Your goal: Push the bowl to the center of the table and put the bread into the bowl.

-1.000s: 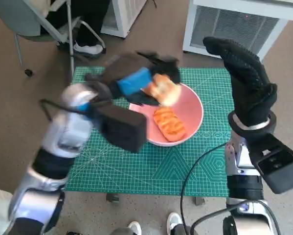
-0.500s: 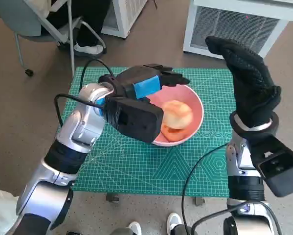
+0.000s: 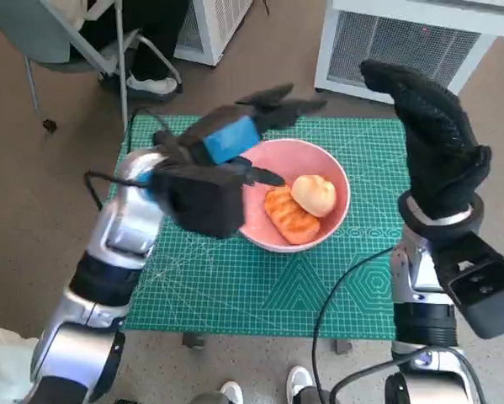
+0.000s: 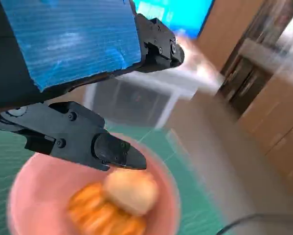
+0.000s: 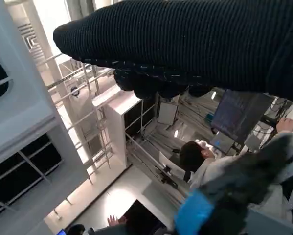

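Left hand [image 3: 235, 135]: positioned above the rear-left rim of the pink bowl [image 3: 331, 168], holding nothing, fingers spread apart. In the head view the upper fingers point across toward the right, past the far rim; a lower finger extends over the bowl interior. The left wrist view confirms the blue-taped back of the hand [image 4: 68, 44], with one black finger ending just above the bread and not touching it.

Right hand [image 3: 432, 143]: raised upright above the right edge of the green cutting mat [image 3: 235, 286], fingers together and pointing up, nothing held. It stands well apart from the bowl.

Bowl position: on the mat, near the middle of the table and slightly toward the far side.

Bowl contents: two bread pieces. The pale round bun [image 3: 313, 194] lies on the right side of the interior. The orange ridged loaf [image 3: 289, 215] lies beside it, toward the near rim, and the two touch. In the left wrist view the bun [image 4: 131, 188] rests partly on the loaf [image 4: 100, 210].

Surroundings: a white ventilated unit [image 3: 403, 42] stands beyond the table, and a chair [image 3: 66, 42] with a person's shoe [image 3: 155, 84] sits at the far left.
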`<control>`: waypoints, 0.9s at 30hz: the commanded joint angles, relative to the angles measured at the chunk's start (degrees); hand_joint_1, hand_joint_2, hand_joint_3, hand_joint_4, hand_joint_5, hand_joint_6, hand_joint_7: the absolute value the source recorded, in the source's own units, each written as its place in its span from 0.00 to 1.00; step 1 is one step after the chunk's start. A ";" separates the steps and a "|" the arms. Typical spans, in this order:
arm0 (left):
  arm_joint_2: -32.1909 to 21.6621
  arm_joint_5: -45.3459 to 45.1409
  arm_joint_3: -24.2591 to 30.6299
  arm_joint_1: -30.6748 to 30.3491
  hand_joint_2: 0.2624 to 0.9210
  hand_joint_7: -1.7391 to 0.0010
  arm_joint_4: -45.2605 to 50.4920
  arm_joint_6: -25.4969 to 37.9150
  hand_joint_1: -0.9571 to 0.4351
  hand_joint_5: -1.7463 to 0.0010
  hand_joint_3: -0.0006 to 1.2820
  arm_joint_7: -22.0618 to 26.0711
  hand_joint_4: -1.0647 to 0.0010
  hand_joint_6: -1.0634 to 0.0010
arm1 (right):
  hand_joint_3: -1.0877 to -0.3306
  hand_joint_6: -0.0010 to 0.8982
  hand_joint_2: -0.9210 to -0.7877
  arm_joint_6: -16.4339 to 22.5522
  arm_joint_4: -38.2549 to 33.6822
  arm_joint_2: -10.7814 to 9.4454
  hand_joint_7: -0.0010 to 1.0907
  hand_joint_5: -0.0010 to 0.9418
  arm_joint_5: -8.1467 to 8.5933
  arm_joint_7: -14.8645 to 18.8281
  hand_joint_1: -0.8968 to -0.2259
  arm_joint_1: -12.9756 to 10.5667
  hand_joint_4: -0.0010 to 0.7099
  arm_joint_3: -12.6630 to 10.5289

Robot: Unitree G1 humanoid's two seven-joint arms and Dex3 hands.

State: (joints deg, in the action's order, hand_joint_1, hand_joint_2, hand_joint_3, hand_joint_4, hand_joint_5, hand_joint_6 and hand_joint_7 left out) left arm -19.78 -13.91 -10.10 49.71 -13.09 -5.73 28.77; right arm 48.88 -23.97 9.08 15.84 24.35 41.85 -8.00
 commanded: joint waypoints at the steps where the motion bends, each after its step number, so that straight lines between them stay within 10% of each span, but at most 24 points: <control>1: 2.94 6.09 5.78 -3.44 1.00 0.98 3.23 -5.19 0.39 0.98 0.04 -5.88 0.91 0.72 | 0.44 0.00 0.00 -1.28 -0.66 0.63 0.59 0.45 0.44 -0.51 0.52 0.72 0.07 -0.59; 13: 11.65 17.02 11.82 -7.82 1.00 0.97 0.28 -23.02 0.33 0.98 0.24 -13.39 0.81 0.71 | 0.46 0.00 0.00 -4.36 0.19 0.17 0.64 0.33 -0.34 -2.63 0.51 3.39 0.16 -1.05; 27: 12.77 23.15 13.39 -8.11 1.00 0.97 -1.67 -25.93 0.32 0.99 0.21 -11.97 0.78 0.68 | 0.47 0.00 0.00 -6.41 -0.27 -0.56 0.62 0.25 -1.35 -4.53 0.49 5.84 0.23 -0.26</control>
State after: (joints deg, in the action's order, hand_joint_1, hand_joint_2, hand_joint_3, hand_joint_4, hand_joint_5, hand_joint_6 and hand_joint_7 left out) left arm -7.24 8.94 3.13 42.14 -14.55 -30.89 16.61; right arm 43.46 -23.60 8.80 15.31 20.26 47.10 -8.65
